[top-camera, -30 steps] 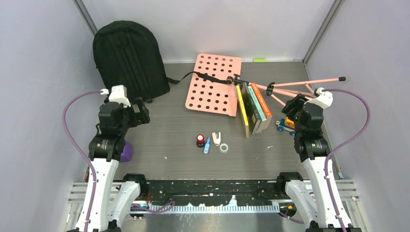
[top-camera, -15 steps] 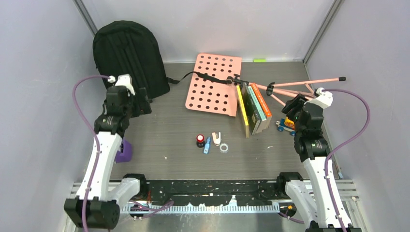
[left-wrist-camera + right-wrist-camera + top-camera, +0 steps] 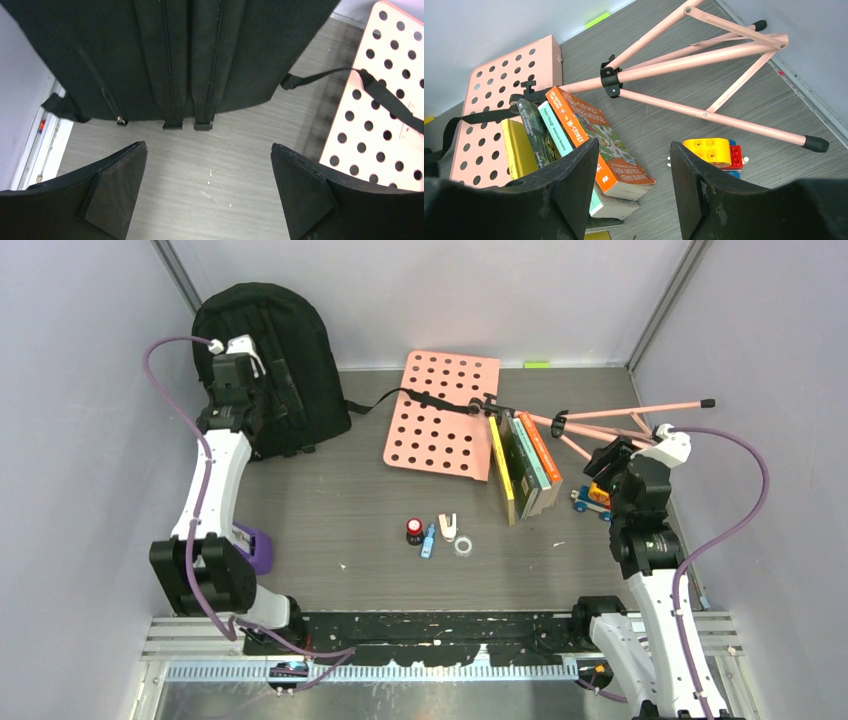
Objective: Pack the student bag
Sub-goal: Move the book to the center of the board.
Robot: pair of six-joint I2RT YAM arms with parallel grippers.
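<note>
The student bag (image 3: 262, 358) is the biggest thing here. It stands in the far left corner of the counter, leaning on the back wall with its strap side toward us, and looks closed. One loose strap trails right across the pink perforated stand plate (image 3: 441, 415) at the far edge. We judge the step in hand to be reaching the bag so it can be laid down and opened.

The left gripper (image 3: 208, 148) hangs just short of the bag's lower hem, its jaws spread wide and empty, with bare counter between them. To do this well, we would come in low and square to the hem. We would close on a fold of fabric or a strap end rather than the flat panel, which would slip. Then we would pull slowly toward the middle so the trailing strap does not drag the stand plate along.

The right gripper (image 3: 634, 145) is open and holds nothing. It hovers near the right edge above the books (image 3: 525, 465) and the toy bricks (image 3: 592, 498), beside the stand's pink legs (image 3: 620, 420).

Compared with a second ago, the left arm has swung from the near left side up into the far left corner. The right arm has hardly shifted. The bag, books and small items (image 3: 437, 533) at mid-counter lie as they did.
</note>
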